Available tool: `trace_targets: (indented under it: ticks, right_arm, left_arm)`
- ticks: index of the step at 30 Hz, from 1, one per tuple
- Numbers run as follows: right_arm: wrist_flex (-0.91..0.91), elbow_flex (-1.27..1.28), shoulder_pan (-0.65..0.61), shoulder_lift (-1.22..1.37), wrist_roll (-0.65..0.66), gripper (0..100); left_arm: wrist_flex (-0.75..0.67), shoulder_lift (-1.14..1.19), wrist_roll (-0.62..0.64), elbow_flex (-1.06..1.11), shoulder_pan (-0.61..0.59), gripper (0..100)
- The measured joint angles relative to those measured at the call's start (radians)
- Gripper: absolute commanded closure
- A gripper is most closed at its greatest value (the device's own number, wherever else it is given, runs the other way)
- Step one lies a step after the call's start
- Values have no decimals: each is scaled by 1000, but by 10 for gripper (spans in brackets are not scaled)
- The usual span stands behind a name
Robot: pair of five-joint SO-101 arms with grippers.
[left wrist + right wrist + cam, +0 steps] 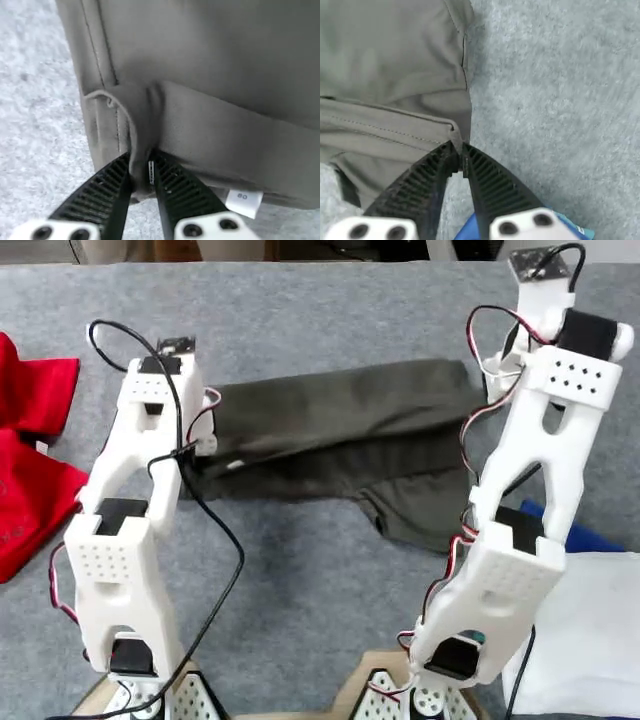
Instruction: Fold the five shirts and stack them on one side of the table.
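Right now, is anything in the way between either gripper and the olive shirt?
Nothing visible. The left gripper is shut on a bunched fold at one end of the shirt, and the right gripper is shut on the shoulder corner at the other end.

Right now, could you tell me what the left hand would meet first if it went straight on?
The olive shirt, likely: the left hand is shut on its edge, with more folded cloth ahead.
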Motion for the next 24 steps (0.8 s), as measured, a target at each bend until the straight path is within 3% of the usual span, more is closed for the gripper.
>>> trace_targets:
  ticks: [8,18,24]
  right_arm:
    - [-26,232,0,-126,87,994]
    - [-376,882,32,-456,129,994]
    - [-463,1149,87,-614,170,994]
  left_arm:
    - [-26,-2,-29,9,-66,980]
    - [-26,-2,-87,9,-58,980]
    - [-26,-2,-141,28,-55,980]
